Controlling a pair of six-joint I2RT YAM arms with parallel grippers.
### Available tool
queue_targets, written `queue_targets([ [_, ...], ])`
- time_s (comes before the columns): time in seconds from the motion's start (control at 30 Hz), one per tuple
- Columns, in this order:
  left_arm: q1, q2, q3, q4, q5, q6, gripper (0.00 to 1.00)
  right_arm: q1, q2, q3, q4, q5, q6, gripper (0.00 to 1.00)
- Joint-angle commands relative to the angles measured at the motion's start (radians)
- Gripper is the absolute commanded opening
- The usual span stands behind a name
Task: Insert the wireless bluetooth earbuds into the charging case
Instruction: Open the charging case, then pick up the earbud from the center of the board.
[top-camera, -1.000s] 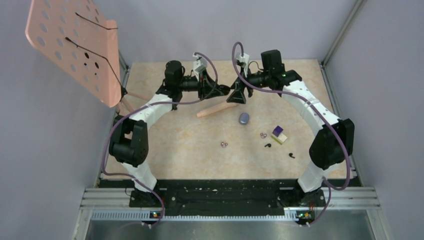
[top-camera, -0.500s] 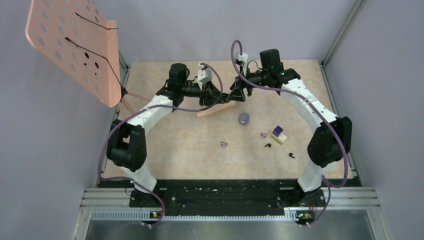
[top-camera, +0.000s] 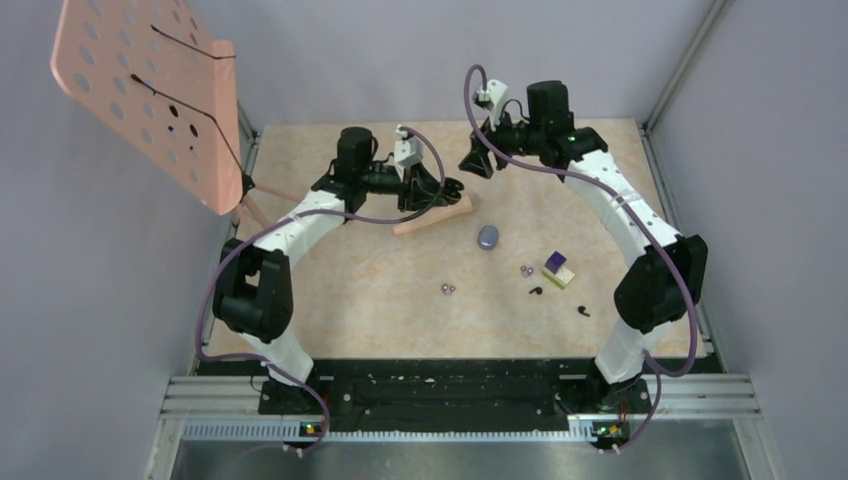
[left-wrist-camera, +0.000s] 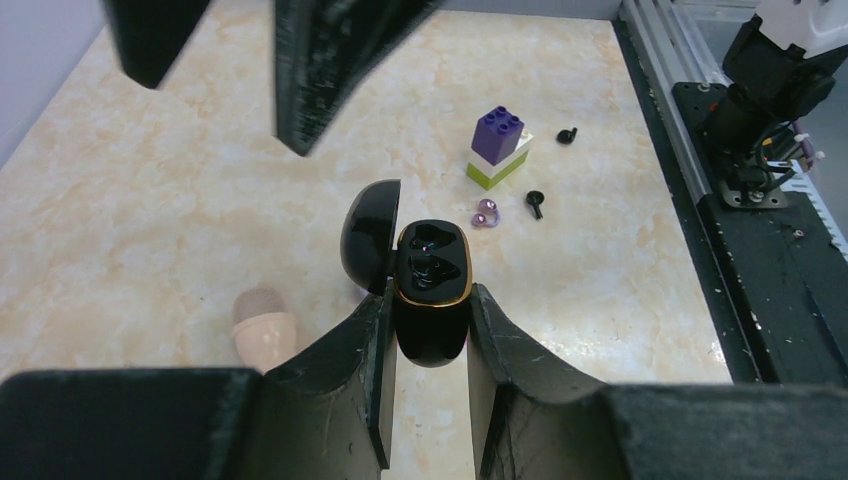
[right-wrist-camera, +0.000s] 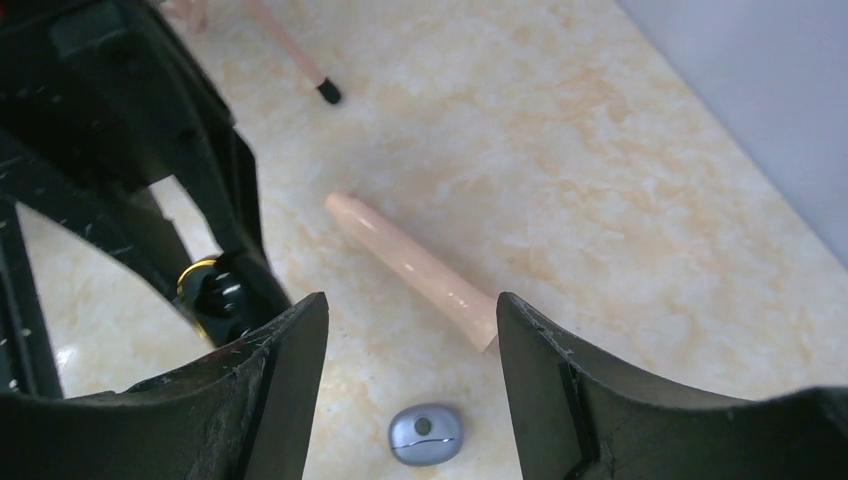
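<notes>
My left gripper (left-wrist-camera: 430, 300) is shut on the black charging case (left-wrist-camera: 432, 290), which has a gold rim. Its lid (left-wrist-camera: 370, 235) stands open to the left. In the top view the left gripper (top-camera: 447, 190) holds it above the far middle of the table. My right gripper (top-camera: 478, 160) is open and empty, raised just behind and right of the case (right-wrist-camera: 215, 295). Two black earbuds (top-camera: 536, 291) (top-camera: 583, 311) lie at the near right. Pinkish-purple earbuds lie in pairs (top-camera: 449, 289) (top-camera: 526, 270). One pair (left-wrist-camera: 487, 212) and a black earbud (left-wrist-camera: 535, 203) also show in the left wrist view.
A purple-and-cream block (top-camera: 558, 269) stands beside the earbuds. A grey oval object (top-camera: 488, 236) lies mid-table, below my right gripper (right-wrist-camera: 410, 310). A pink rod (top-camera: 433, 216) lies under the grippers. A pink perforated stand (top-camera: 150, 95) rises at the far left.
My right gripper has drawn back and up, away from the left gripper it was meeting. The left gripper keeps the case and has shifted slightly right.
</notes>
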Motion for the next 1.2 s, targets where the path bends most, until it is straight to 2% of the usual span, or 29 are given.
queue_targets([
  [0.0,-0.012,-0.028,-0.005,0.051,0.063,0.015,0.00,-0.020,0.016,0.061,0.048,0.063,0.007,0.62],
  [0.1,-0.009,-0.019,-0.025,0.129,0.052,-0.086,0.00,-0.021,0.004,0.055,0.034,0.036,0.017,0.63],
  [0.3,0.019,0.023,-0.119,0.613,-0.002,-0.616,0.00,-0.048,-0.096,0.027,0.004,0.076,0.065,0.66],
  [0.43,0.023,0.031,-0.131,0.698,-0.082,-0.779,0.00,-0.131,-0.174,-0.038,-0.104,0.090,0.063,0.66],
  [0.53,0.023,0.035,-0.124,0.725,-0.104,-0.817,0.00,-0.223,-0.245,-0.149,-0.204,0.088,0.034,0.63],
  [0.7,0.026,0.023,-0.135,0.744,-0.155,-0.859,0.00,-0.258,-0.340,-0.369,-0.443,0.126,-0.173,0.47],
  [0.8,0.030,0.004,-0.160,0.740,-0.194,-0.856,0.00,-0.259,-0.402,-0.525,-0.452,0.185,-0.185,0.42],
  [0.93,0.044,-0.018,-0.187,0.715,-0.241,-0.857,0.00,-0.258,-0.452,-0.654,-0.444,0.155,-0.175,0.37],
  [1.17,0.066,-0.046,-0.206,0.660,-0.240,-0.840,0.00,-0.256,-0.396,-0.717,-0.421,0.092,-0.400,0.34],
])
